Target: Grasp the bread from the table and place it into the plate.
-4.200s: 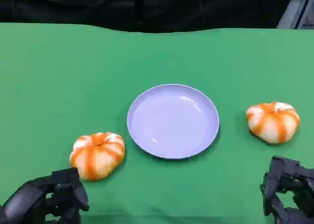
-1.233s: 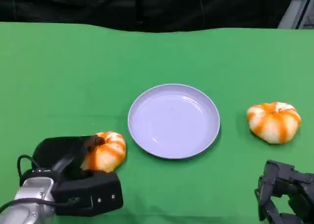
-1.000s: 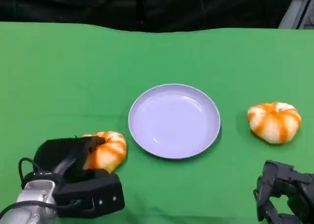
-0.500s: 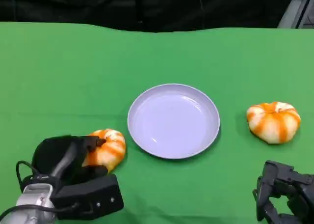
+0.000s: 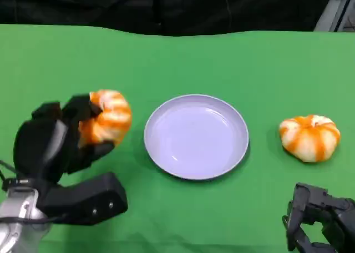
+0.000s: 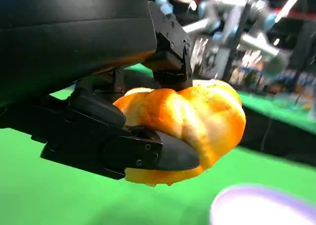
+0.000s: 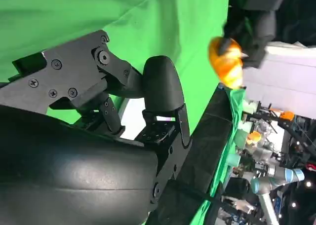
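The left hand (image 5: 61,139) grips the bread (image 5: 106,115); carry it toward 3 o'clock over the plate (image 5: 196,136), then lower gently.

Robotics lab, by my view: green cloth-covered table (image 5: 222,59) against black backdrop (image 5: 166,9); silver-and-blue robot arms (image 6: 237,22) behind my left wrist; more of same (image 7: 276,178) past my right.
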Robot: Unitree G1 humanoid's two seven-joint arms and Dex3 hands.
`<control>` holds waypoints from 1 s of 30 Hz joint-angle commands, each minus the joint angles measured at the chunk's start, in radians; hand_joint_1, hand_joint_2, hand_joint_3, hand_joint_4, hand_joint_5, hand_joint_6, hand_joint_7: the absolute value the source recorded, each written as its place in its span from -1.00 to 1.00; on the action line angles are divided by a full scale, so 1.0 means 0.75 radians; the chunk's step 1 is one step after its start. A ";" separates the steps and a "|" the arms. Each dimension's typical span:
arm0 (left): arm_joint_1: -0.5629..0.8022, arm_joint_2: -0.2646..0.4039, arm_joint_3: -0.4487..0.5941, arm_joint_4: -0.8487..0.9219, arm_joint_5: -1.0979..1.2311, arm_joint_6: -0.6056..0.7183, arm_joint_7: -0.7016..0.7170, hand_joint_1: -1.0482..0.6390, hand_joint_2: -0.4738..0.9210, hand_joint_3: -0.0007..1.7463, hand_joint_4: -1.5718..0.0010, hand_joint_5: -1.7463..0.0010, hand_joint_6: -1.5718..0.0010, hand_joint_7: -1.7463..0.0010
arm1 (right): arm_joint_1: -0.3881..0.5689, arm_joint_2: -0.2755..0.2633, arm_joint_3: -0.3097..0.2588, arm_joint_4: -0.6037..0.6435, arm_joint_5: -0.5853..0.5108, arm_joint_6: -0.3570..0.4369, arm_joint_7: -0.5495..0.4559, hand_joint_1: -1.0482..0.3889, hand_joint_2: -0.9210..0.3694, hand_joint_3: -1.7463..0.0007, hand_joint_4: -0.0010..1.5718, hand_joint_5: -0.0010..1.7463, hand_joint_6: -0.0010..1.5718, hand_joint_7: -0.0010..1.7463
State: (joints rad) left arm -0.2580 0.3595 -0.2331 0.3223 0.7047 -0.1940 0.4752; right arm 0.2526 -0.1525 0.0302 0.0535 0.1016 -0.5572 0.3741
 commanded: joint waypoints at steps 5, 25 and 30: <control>-0.138 -0.071 -0.038 -0.055 0.033 0.043 -0.051 0.02 1.00 -0.53 0.26 -1.00 0.25 -0.59 | 0.002 -0.014 -0.004 -0.003 0.011 -0.013 0.001 0.24 -0.65 -0.10 -0.02 1.00 -0.18 0.94; -0.732 -0.462 -0.278 0.868 0.012 -0.005 -0.090 -0.03 1.00 -0.70 0.24 -0.94 -0.17 0.35 | 0.003 0.002 0.016 0.002 0.013 -0.025 -0.016 0.27 -0.61 -0.14 0.01 1.00 -0.17 0.96; -0.743 -0.492 -0.287 0.994 -0.031 -0.081 -0.089 -0.01 1.00 -0.73 0.19 -0.62 -0.24 0.60 | 0.017 0.005 0.024 -0.020 -0.004 -0.028 -0.030 0.28 -0.61 -0.14 0.00 1.00 -0.18 0.96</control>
State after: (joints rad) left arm -0.7986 -0.0112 -0.4518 1.0326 0.7048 -0.2277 0.4091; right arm 0.2539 -0.1485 0.0489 0.0563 0.0991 -0.5757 0.3593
